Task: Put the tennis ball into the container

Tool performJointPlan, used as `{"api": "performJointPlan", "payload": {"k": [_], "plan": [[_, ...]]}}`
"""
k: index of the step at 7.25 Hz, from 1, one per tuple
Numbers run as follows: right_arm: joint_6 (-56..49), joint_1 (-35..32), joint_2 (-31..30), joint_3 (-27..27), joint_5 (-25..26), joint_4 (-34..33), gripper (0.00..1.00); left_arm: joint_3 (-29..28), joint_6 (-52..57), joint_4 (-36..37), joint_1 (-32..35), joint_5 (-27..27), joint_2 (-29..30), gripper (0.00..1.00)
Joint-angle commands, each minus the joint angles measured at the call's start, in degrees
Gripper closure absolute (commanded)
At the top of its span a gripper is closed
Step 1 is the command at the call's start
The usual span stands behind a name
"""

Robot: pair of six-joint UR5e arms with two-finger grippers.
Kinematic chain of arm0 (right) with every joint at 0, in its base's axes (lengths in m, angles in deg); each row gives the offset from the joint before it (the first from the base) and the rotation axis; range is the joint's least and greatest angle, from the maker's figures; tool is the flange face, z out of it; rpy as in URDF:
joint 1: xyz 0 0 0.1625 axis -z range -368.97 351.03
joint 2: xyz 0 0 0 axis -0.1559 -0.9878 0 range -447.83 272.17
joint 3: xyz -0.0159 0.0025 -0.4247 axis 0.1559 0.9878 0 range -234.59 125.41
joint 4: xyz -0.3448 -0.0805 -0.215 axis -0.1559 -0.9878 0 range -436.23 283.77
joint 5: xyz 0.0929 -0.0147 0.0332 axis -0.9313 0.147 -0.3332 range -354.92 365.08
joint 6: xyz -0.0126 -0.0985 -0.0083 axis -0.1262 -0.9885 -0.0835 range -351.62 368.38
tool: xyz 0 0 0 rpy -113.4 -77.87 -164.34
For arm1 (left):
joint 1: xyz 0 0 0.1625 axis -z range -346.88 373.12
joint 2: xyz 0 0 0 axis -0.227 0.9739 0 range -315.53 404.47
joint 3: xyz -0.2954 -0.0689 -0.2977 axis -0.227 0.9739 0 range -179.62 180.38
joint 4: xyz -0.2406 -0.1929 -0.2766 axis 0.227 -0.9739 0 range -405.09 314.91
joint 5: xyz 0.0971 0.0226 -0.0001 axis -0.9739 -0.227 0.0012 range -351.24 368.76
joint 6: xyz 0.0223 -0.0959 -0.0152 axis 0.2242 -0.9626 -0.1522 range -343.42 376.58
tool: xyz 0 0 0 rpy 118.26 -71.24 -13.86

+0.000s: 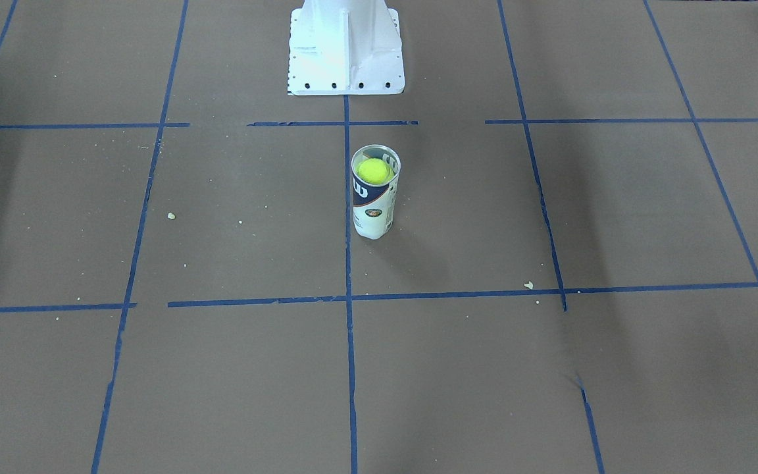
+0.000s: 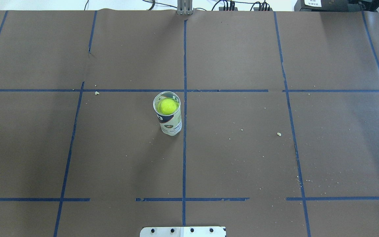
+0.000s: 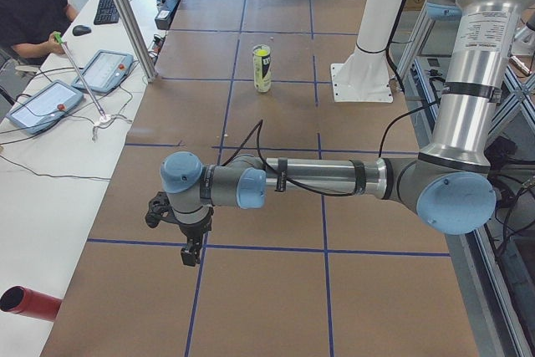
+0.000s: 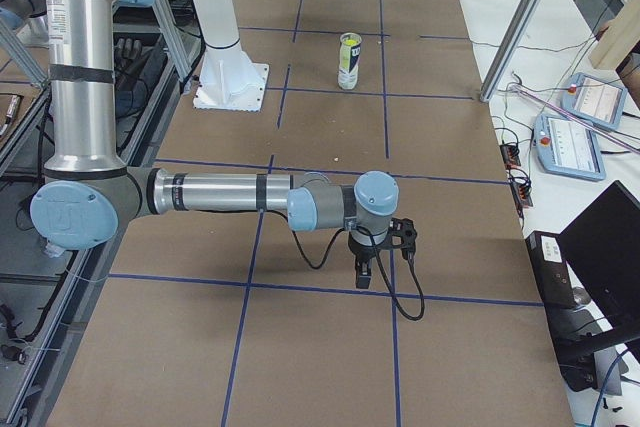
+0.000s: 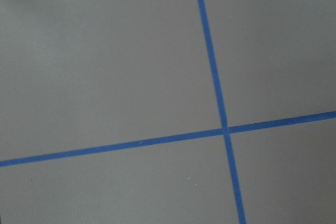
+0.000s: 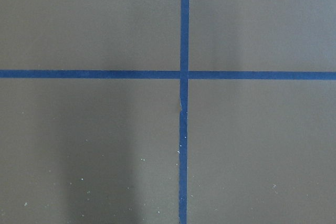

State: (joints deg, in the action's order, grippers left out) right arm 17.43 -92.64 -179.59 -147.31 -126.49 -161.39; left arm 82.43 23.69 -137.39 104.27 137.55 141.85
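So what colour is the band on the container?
Navy, with a white logo; the container shows it best in the front-facing view.

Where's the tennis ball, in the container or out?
In. The tennis ball sits inside the upright container, just below its open top, as the overhead and front views both show.

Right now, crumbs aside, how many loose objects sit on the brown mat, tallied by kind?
can: 1, upright
ball: 1, inside the can
total: 2
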Motion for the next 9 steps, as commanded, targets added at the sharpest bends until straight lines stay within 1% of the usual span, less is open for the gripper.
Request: {"api": "performJointPlan", "payload": {"k": [1,3,4,5,9], "plan": [[0.00,0.00,0.00,0.00,0.00,0.00,0.00,-0.05,0.02,-0.07,0.08,0.14,-1.14,0.00],[0.00,0.00,0.00,0.00,0.00,0.00,0.00,1.78,-0.51,0.98,0.17,0.23,-2.37,0.00],[0.00,0.00,0.00,0.00,0.00,0.00,0.00,4.23,-0.68,3.94,0.61,0.23,-2.72,0.00],[0.00,0.00,0.00,0.00,0.00,0.00,0.00,6.69,-0.77,7.28,0.70,1.89,-2.81,0.00],[0.00,0.00,0.00,0.00,0.00,0.00,0.00,6.98,-0.86,7.75,0.70,2.87,-3.43,0.00]]}}
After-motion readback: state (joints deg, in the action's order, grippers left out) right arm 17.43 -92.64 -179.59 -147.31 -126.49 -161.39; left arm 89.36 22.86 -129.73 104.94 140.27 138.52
